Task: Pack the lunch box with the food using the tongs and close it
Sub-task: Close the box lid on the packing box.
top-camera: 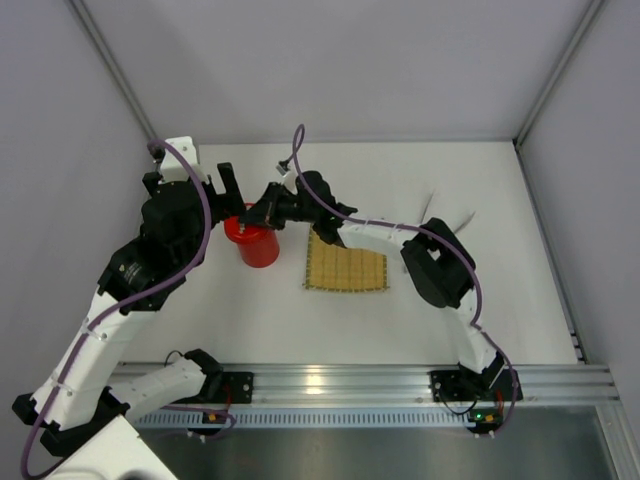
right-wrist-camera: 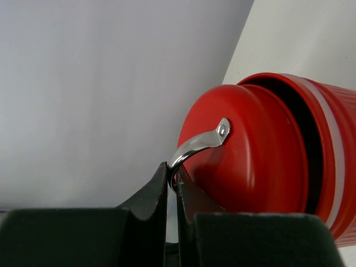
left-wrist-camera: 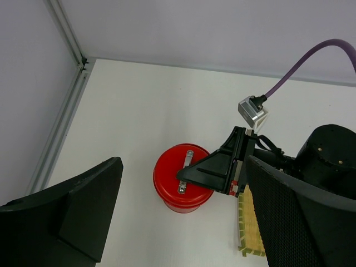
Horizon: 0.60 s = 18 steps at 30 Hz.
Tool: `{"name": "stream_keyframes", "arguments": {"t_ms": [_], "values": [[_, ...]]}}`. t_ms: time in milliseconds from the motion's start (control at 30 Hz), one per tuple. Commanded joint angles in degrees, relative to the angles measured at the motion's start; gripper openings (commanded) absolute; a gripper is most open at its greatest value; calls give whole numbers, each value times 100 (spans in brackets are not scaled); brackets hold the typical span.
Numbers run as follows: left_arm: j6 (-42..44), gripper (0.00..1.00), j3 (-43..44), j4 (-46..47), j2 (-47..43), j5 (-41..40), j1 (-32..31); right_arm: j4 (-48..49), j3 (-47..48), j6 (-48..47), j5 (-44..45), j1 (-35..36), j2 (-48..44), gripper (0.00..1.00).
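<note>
The red lunch box (top-camera: 260, 248) stands left of the yellow mat. Its red lid (right-wrist-camera: 250, 161) rests in the box's mouth, with a dark gap showing between the lid and the ribbed wall (right-wrist-camera: 336, 167). My right gripper (right-wrist-camera: 173, 173) is shut on the lid's metal handle (right-wrist-camera: 200, 142), and in the top view this gripper (top-camera: 256, 213) sits over the box. My left gripper (left-wrist-camera: 183, 162) hangs open above the lid (left-wrist-camera: 169, 181), its fingers (left-wrist-camera: 83, 206) wide to both sides. Thin silver tongs (top-camera: 466, 217) peek out behind the right arm. No food is in view.
The square yellow bamboo mat (top-camera: 346, 268) lies bare right of the box, partly under the right arm. Walls and an aluminium frame post (left-wrist-camera: 67, 111) close off the table at the back and left. The base rail (top-camera: 330, 385) runs along the near edge.
</note>
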Motion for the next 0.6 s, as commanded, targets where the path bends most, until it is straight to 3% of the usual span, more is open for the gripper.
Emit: {"name": "stream_keyframes", "arguments": {"t_ms": [0, 367, 567], "values": [[47, 96, 154, 60, -82, -114, -5, 621, -136, -65, -16, 121, 1, 0], [55, 96, 154, 77, -55, -105, 4, 543, -277, -310, 160, 121, -104, 0], [56, 96, 162, 69, -38, -97, 4, 17, -22, -767, 344, 121, -245, 0]]}}
